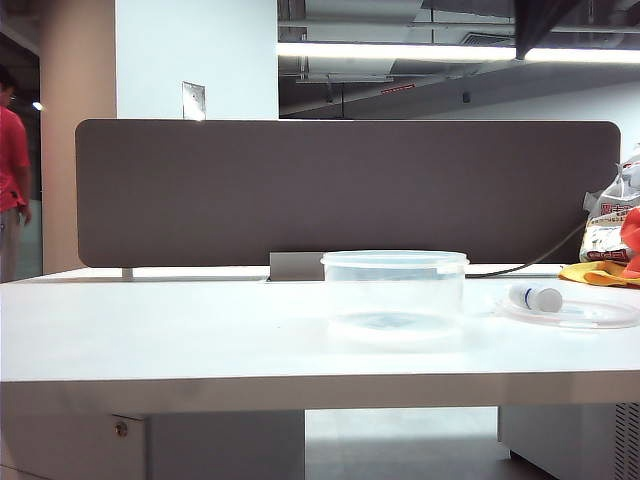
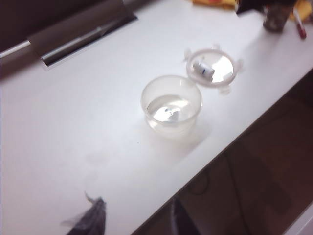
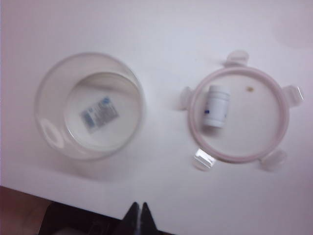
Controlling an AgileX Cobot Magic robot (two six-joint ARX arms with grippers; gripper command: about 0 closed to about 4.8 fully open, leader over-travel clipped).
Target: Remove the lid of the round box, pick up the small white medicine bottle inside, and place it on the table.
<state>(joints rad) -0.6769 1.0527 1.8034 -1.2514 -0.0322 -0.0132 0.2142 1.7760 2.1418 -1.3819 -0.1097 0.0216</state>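
Medicine bottle (image 3: 216, 106) out of the round box (image 3: 90, 105), lying on its side on the lid (image 3: 239, 117).
Lid sits flat on the worktop (image 1: 150, 330), just beside the open box, right of it in my exterior view. My right hand (image 3: 141, 209) hangs above the worktop's front edge, fingers pressed together, holding nothing. My left hand (image 2: 134, 218) is high over the near edge, fingers apart, nothing between them.
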